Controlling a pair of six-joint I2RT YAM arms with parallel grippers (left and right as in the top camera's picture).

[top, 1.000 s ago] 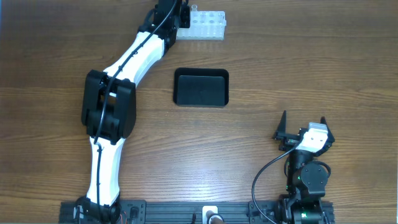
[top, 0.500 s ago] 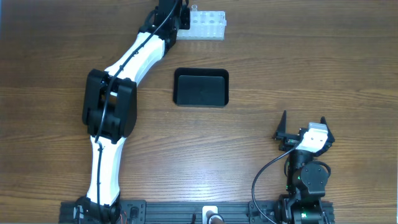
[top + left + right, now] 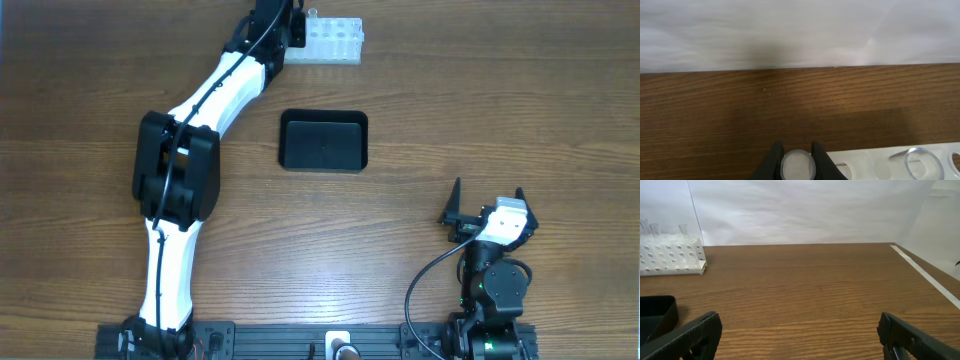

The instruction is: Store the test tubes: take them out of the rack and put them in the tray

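Overhead, a wood-grain table [image 3: 520, 100] carries a translucent white plastic rack [image 3: 335, 42], a long block pierced with round holes, set against the far edge. A clear test tube [image 3: 798, 165] with a round rim stands upright in the rack's end nearer the table's left edge. The left end effector [image 3: 796, 146] is clamped on that rim, one dark finger on each side. A black rectangular tray [image 3: 323, 140] with rounded corners lies near the table's middle. The right end effector [image 3: 488, 198] sits toward the near right corner, fingers spread wide.

Wooden table [image 3: 500, 120] with white rack [image 3: 330, 58] and black tray [image 3: 323, 142]
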